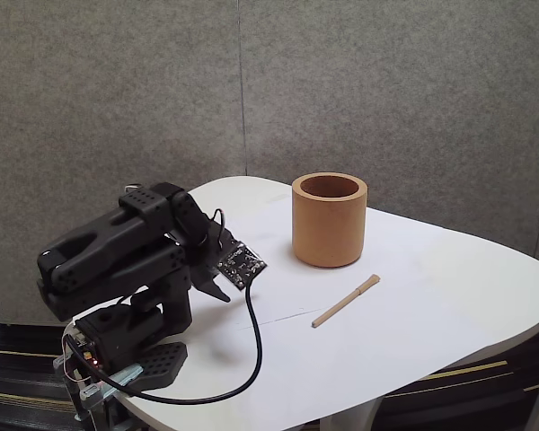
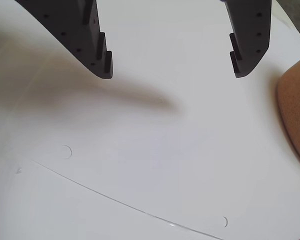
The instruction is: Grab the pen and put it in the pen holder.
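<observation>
Jaws point(image 2: 172, 75) spread wide above table point(image 2: 140, 150); no writing legible anywhere.

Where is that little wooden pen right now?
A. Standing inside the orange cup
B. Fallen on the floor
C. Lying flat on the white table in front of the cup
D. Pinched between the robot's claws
C. In the fixed view the pen lies flat on the table, apart from the pen holder, while the wrist view shows the gripper open with nothing between its fingers.

White rounded table point(image 1: 449, 296), pen holder point(image 1: 329, 221), pen point(image 1: 345, 301), black cable point(image 1: 242, 364) on it
</observation>
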Tool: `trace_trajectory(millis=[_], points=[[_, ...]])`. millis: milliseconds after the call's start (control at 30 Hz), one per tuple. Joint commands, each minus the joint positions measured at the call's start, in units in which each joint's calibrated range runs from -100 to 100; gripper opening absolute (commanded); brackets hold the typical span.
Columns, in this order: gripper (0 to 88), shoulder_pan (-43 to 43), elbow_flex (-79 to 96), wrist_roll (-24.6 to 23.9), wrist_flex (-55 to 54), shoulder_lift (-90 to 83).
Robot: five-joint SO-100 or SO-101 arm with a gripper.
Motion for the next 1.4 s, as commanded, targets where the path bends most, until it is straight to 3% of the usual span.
trace_trajectory(millis=[0,400,800,1033,1367], points=[[33.8,-0.11,-0.18,-0.10,-0.17,-0.14],[33.8,1.50,-24.91,-0.10,-0.51,4.99],[33.8,10.00,-69.58,0.11,0.42,44.68],[33.8,17.83,-78.88,-0.31,0.34,57.53],[33.7,22.07,-78.88,-16.74,0.34,68.51]])
